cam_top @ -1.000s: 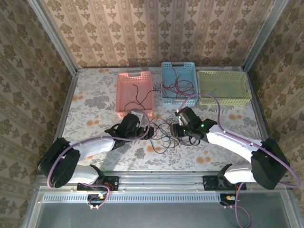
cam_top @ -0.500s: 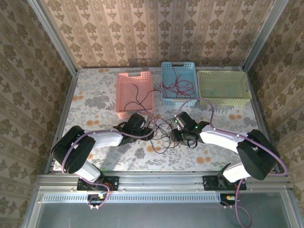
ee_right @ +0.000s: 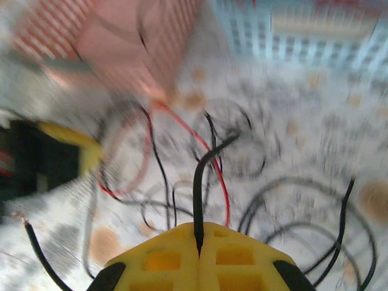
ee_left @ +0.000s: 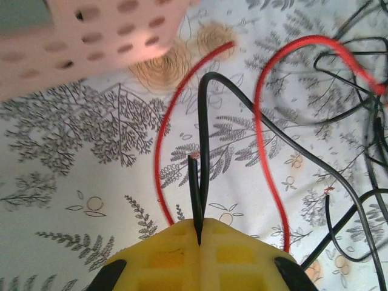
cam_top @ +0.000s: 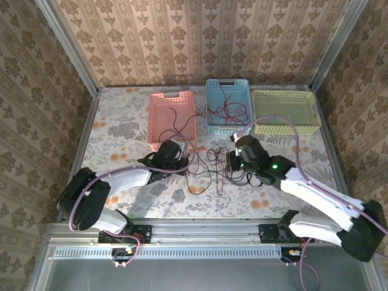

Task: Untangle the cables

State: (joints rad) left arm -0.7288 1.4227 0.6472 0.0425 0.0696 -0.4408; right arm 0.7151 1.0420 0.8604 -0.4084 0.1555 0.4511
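a pink basket (cam_top: 171, 95), a blue basket (cam_top: 227, 82) and a pale green basket (cam_top: 285, 128) are sitting in a row, left to right, at the far side of a floral tablecloth (cam_top: 121, 130), patterned wallpaper (cam_top: 200, 42) rising behind

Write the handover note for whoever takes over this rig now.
Left gripper: shut on a thin black wire, near the pink plastic basket.
Right gripper: shut on a black strand of the tangle.
Tangle of thin red and black wires: on the table between both grippers.
Done: a black wire in the pink basket, red ones in the blue plastic basket.
Left: pull the tangle apart.
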